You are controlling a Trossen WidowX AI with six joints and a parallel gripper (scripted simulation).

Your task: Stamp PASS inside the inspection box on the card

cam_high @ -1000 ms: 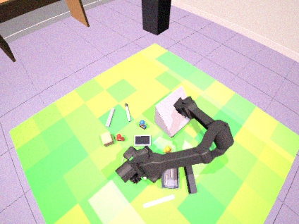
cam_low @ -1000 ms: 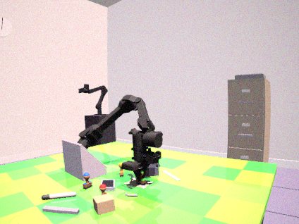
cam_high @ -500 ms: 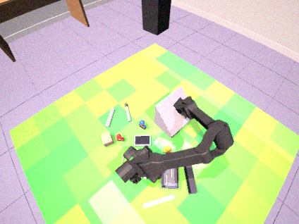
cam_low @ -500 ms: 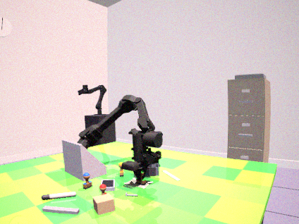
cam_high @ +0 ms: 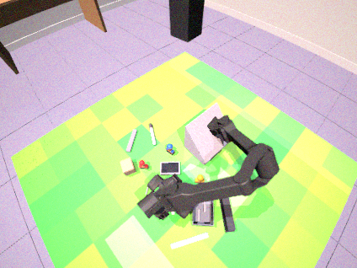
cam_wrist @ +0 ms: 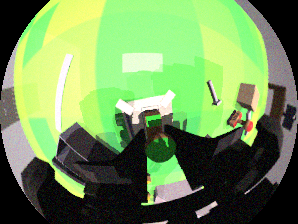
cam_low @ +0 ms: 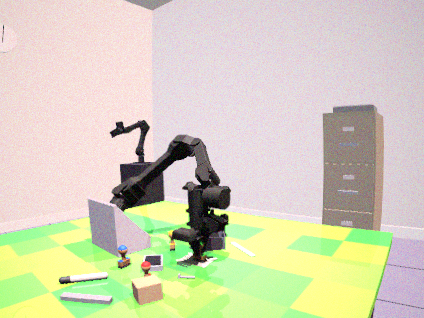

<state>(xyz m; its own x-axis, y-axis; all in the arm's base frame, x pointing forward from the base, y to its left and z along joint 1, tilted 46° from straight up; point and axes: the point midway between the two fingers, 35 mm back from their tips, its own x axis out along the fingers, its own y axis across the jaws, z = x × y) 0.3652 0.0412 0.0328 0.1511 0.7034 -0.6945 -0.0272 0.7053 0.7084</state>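
Setting: reads as an office fitted out for robot work. Tall filing cabinet by a plain wall; second small arm on a black pedestal; tiled floor; stamps on the counter.

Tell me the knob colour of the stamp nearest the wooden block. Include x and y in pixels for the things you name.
Red (cam_high: 143, 164) (cam_low: 146, 265) (cam_wrist: 249, 126); clearest in the exterior view.

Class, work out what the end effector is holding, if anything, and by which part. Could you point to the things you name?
The end effector (cam_wrist: 154, 129) holds a stamp with a green knob (cam_wrist: 161, 150), gripped at the knob end, its brown block (cam_wrist: 154, 125) left free.
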